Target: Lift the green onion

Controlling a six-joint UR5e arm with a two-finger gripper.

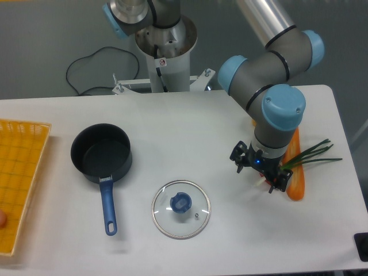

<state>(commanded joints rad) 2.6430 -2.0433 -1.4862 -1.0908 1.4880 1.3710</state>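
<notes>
Camera: green onion [313, 154] lies just right of pincer [260, 172].

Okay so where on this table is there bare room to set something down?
Bare table shows between the dark saucepan and the gripper, above the glass lid, and along the front edge right of the lid. It is crowded at the right, where the green onion lies against the orange carrot under the gripper.
</notes>
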